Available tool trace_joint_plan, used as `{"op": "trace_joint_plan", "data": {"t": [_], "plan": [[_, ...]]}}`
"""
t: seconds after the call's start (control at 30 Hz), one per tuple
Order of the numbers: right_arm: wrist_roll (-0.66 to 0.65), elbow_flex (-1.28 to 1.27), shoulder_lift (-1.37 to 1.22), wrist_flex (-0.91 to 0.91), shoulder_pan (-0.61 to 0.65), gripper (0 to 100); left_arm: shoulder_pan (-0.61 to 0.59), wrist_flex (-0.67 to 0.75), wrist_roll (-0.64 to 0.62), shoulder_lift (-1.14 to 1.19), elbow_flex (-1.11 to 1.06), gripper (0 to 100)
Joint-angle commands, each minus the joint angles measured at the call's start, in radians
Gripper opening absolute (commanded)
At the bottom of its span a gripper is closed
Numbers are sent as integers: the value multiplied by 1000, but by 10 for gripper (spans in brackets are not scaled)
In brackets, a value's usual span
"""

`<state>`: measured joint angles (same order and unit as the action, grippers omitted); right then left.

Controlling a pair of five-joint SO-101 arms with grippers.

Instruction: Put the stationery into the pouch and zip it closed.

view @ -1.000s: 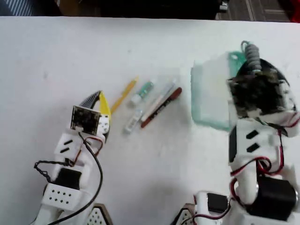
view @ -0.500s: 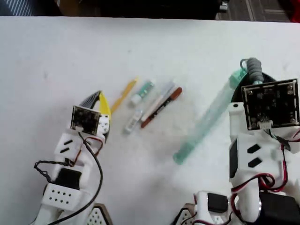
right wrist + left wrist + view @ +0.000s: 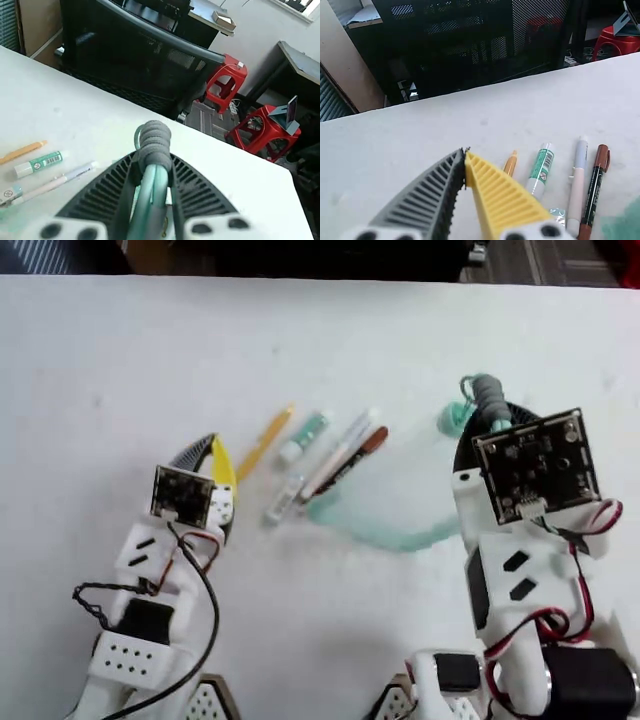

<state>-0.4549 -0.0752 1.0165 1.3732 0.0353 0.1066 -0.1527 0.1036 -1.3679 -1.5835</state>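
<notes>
Gripping the teal pouch point(image 3: 385, 535) at the end with the grey pull point(image 3: 154, 140), the right pincer point(image 3: 152, 162) is clenched on it. The left pincer point(image 3: 464, 155) is clenched on nothing, low left on the desk point(image 3: 120, 350). From above, the pouch shows its clear face, its end just beside the small clear tube point(image 3: 284, 499); its mouth cannot be made out. Beyond, outside it, lie the brown pen point(image 3: 348, 468), white pen point(image 3: 345, 447), glue tube point(image 3: 304, 437) and orange pen point(image 3: 265, 442).

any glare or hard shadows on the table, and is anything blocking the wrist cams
High view: the table is lit evenly, with no glare or hard shadows. Left wrist view: its own shut jaws cover the near foreground, and the room behind is dark. Right wrist view: its jaws and the held pouch block the near table.
</notes>
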Motion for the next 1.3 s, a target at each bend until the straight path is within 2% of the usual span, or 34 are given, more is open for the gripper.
{"op": "trace_joint_plan", "data": {"t": [0.0, 0.67, 0.77, 0.83, 0.93, 1.1, 1.2, 1.27], "plan": [[3, -8, 7, 2, 8, 17, 10, 21, 5, -18, 14, 24], [11, -8, 90, 10, 13, 17, 12, 21, 5, -19, 18, 24], [54, -6, 97, 58, 81, 17, 10, 20, -2, -21, 29, 24], [80, -6, 93, 97, 160, 17, 5, -48, -3, -21, 74, 24], [91, -8, 93, 110, 242, 17, 8, -226, -3, -21, 189, 24], [123, -6, 97, 131, 272, 17, 5, -480, 8, -21, 402, 28], [118, 8, 102, 176, 274, 17, 13, -629, 46, -21, 523, 110], [117, 46, 102, 226, 274, 17, 13, -698, 5, -21, 571, 190]]}}
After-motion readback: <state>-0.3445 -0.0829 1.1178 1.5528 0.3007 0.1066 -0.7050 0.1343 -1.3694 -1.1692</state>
